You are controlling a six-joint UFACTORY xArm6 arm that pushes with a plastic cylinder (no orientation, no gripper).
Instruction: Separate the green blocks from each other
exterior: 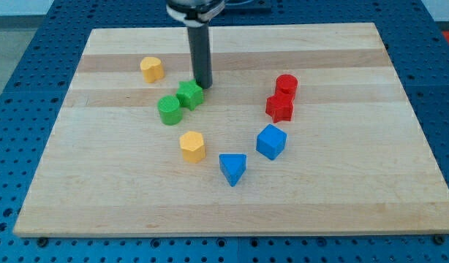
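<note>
1. End effector: a plain dark rod with nothing to open or close and holding nothing. My tip point(203, 85) is down on the worktop point(341, 204), toward the middle of the far edge, slightly to the view's left of centre.

2. My tip sits just at the upper-right side of the green star-shaped block point(189, 94), touching it or very nearly so; actual contact cannot be told from this view.

3. The green cylinder point(169, 109) lies at the star's lower left, the two green blocks pressed together or with barely a gap. They are not yet separated.

4. Step in hand, as I judge it: the approach to the pair, with my tip on the star's far side.

5. Next move calls for care: a push from here toward the near-left corner would drive the star into the cylinder and carry both along. Better to work my tip into the seam between them, or push the star sideways off the cylinder.

6. Surroundings: yellow block point(152, 69) toward the far-left corner; a second yellow block point(193, 146) nearer the front edge, just below the pair, so a risk for a downward push.

7. Red blocks point(283, 97) and blue blocks point(254, 153) stand well apart, around the middle and just right of it.
</note>
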